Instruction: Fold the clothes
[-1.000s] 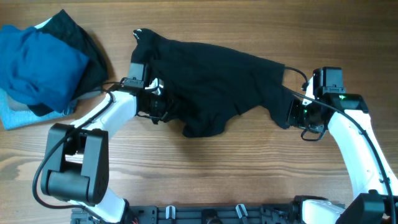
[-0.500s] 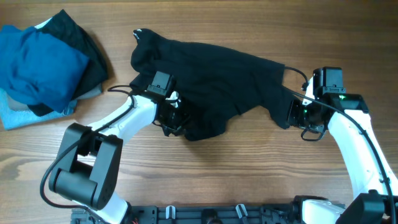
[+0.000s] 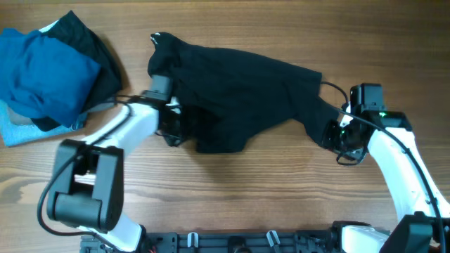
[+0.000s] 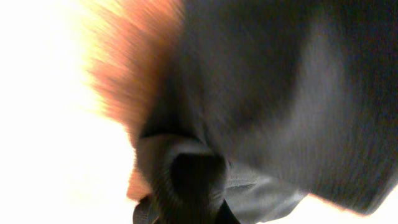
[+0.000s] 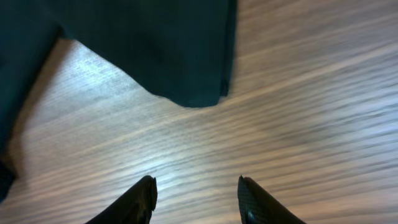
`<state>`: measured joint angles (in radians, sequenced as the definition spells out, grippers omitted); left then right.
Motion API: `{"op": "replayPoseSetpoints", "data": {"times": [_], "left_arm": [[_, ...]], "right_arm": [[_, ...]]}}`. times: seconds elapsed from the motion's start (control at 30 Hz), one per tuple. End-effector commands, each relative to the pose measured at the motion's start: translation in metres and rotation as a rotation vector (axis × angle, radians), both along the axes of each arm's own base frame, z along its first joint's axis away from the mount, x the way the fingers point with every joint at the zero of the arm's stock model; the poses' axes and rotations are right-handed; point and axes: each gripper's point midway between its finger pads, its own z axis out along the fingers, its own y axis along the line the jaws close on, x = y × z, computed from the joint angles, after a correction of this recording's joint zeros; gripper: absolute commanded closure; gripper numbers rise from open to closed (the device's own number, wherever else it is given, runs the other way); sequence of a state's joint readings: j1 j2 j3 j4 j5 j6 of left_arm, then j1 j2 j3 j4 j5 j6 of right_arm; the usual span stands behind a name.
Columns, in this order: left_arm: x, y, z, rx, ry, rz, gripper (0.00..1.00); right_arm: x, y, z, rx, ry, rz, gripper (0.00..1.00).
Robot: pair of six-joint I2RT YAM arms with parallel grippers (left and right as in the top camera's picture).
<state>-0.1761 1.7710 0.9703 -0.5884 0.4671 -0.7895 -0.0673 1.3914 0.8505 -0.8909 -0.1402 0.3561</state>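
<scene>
Two grippers, two different stories. My left gripper [image 3: 172, 125] sits at the near left edge of the clothes [image 3: 239, 88], and its wrist camera is almost filled with blurred black fabric, gathered into a tight bunch [image 4: 189, 177] low in the middle of the view, right where my fingertips meet. So I take that hand to be pinched closed on the cloth (the fingers themselves are buried in it and cannot be made out). A strip of the wooden table [image 3: 281, 190] shows orange and overexposed along the left of that view. My right gripper [image 5: 196, 194] stands apart from the garment, with its fingertips [image 5: 142, 200] spread fairly wide, nothing between them and only bare wood grain beneath. A hemmed corner of the black cloth [image 5: 186, 87] lies just ahead of those fingers without touching them. From overhead, the garment is spread loosely across the middle of the table, rumpled, running from its upper left corner down to a tail at the right, which ends near my right hand. Off at the far left edge, well apart from it, lies a heap with a bright blue garment [image 3: 42, 70] on top, dark fabric under it and a light blue cloth [image 3: 15, 132] at the bottom.
</scene>
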Motion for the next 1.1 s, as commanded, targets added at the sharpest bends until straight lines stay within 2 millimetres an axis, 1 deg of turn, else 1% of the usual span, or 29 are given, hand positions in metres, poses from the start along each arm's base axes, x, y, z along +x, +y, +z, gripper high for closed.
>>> {"op": "replayPoseSetpoints", "data": {"times": [0.0, 0.07, 0.17, 0.23, 0.27, 0.33, 0.4, 0.47, 0.5, 0.57, 0.67, 0.8, 0.87, 0.93, 1.03, 1.07], "left_arm": [[0.01, 0.036, 0.006, 0.027, -0.014, 0.073, 0.96], [0.009, 0.041, 0.006, 0.032, -0.012, 0.068, 0.96], [0.005, 0.042, 0.005, 0.039, -0.007, 0.05, 0.96], [0.004, 0.04, 0.004, 0.045, -0.006, 0.043, 0.96], [0.004, 0.039, 0.004, 0.051, -0.007, 0.037, 0.96], [0.003, 0.038, 0.003, 0.071, -0.009, 0.027, 0.96], [0.002, 0.036, 0.002, 0.083, -0.01, 0.018, 0.96], [0.001, 0.034, 0.002, 0.083, -0.011, 0.01, 0.96], [0.001, 0.033, 0.002, 0.083, -0.011, 0.007, 0.96], [0.001, 0.032, 0.002, 0.083, -0.01, 0.003, 0.96], [0.0, 0.032, 0.002, 0.083, -0.01, 0.002, 0.96], [0.0, 0.032, 0.002, 0.083, -0.01, 0.002, 0.96], [0.0, 0.032, 0.002, 0.083, -0.009, 0.002, 0.96], [0.0, 0.032, 0.002, 0.083, -0.006, 0.002, 0.96], [0.0, 0.032, 0.002, 0.083, -0.006, 0.002, 0.96], [0.0, 0.032, 0.002, 0.083, -0.007, 0.002, 0.96]], "right_arm": [[-0.004, 0.03, -0.017, 0.193, 0.001, -0.07, 0.53], [-0.003, 0.033, -0.027, 0.221, -0.008, -0.135, 0.53], [-0.001, 0.033, -0.045, 0.242, -0.04, -0.234, 0.53], [-0.008, 0.034, -0.056, 0.261, -0.023, -0.308, 0.53], [-0.011, 0.037, -0.058, 0.278, -0.01, -0.32, 0.53], [-0.02, 0.05, -0.058, 0.354, 0.021, -0.307, 0.53], [-0.026, 0.055, -0.06, 0.378, 0.043, -0.306, 0.51], [-0.03, 0.051, -0.065, 0.351, 0.047, -0.316, 0.5], [-0.03, 0.044, -0.068, 0.313, 0.041, -0.324, 0.49], [-0.025, 0.035, -0.07, 0.262, 0.013, -0.332, 0.48], [-0.017, 0.032, -0.069, 0.251, -0.022, -0.331, 0.48], [-0.015, 0.02, -0.072, 0.182, -0.038, -0.353, 0.49], [-0.013, 0.018, -0.073, 0.171, -0.047, -0.354, 0.49], [-0.012, 0.017, -0.073, 0.166, -0.052, -0.355, 0.51], [-0.012, 0.017, -0.075, 0.162, -0.049, -0.357, 0.61], [-0.011, 0.016, -0.075, 0.162, -0.051, -0.356, 0.62]]}}
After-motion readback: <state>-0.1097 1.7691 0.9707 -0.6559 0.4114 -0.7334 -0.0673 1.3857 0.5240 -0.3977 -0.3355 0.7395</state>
